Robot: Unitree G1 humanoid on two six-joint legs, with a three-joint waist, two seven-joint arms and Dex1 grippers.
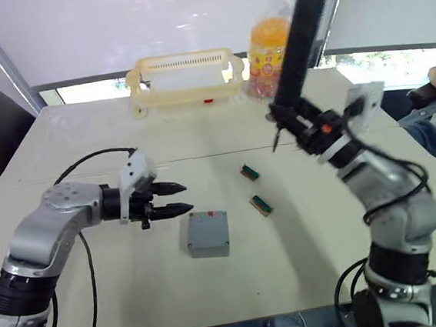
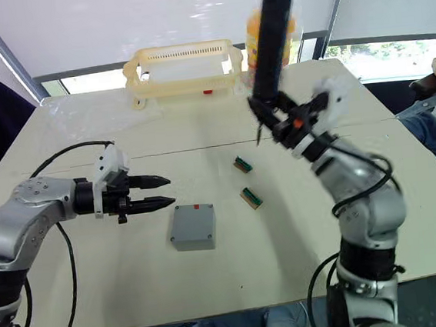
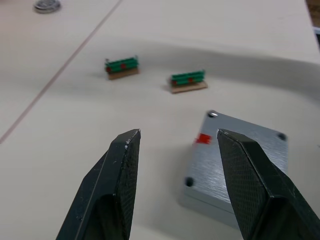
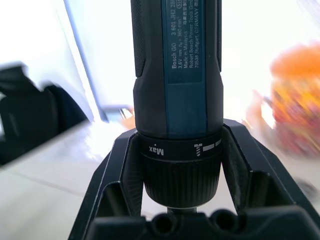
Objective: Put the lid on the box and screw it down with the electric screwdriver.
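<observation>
Holding the electric screwdriver (image 1: 298, 36) high in the upper right of the frame, the right gripper (image 1: 300, 121) is clenched around the tool's collar near the bit end, so the long black body stands up above the fingers and the thin bit (image 1: 277, 138) points down toward the table (image 1: 61, 140). Gripped that low, the tool looks top-heavy, and its smooth round barrel may twist in the fingers once the motor bites, so the present hold close to the chuck seems the sensible place.

Lower centre of the frame, the box (image 1: 207, 233) sits flat on the table with the lid (image 3: 240, 155) apparently already on it: the left wrist view shows a closed grey top with dark screw holes at the corners and a small red mark at one edge. It looks light and rigid, likely to skid or spin under the bit unless pinned by its side walls.

The left gripper (image 1: 176, 197) hangs just left of the box, fingers parted and empty. Two small green connector blocks (image 1: 255, 188) lie right of the box.
</observation>
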